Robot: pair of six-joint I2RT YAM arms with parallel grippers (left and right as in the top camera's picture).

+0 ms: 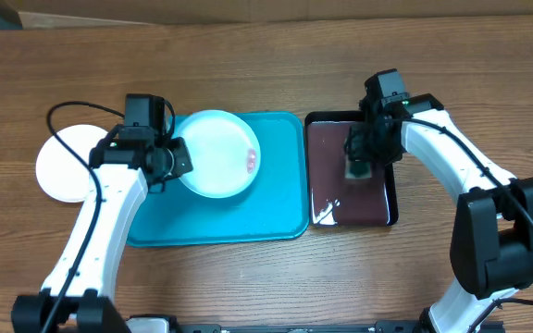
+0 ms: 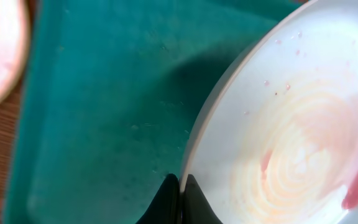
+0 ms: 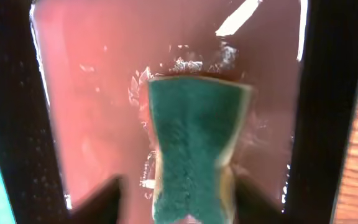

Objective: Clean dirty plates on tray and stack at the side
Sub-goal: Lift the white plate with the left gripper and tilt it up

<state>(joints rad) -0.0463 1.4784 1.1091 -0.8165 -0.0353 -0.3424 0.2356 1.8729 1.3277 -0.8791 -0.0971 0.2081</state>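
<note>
A pale plate (image 1: 216, 153) with red smears (image 1: 251, 159) is over the turquoise tray (image 1: 280, 199). My left gripper (image 1: 176, 159) is shut on its left rim. In the left wrist view the fingers (image 2: 169, 199) pinch the thin rim of the plate (image 2: 291, 124), which casts a shadow on the tray (image 2: 104, 124). A white plate (image 1: 63, 164) lies on the table to the left of the tray. My right gripper (image 1: 357, 166) hangs over the black tray (image 1: 327, 139). In the right wrist view the right gripper (image 3: 178, 183) is open around a green sponge (image 3: 194, 137), with a gap on the left side.
The black tray's wet floor (image 3: 92, 93) holds shiny liquid, and its dark rim (image 3: 11, 124) stands on both sides. It sits just right of the turquoise tray. Bare wooden table (image 1: 266, 55) lies behind and in front of both trays.
</note>
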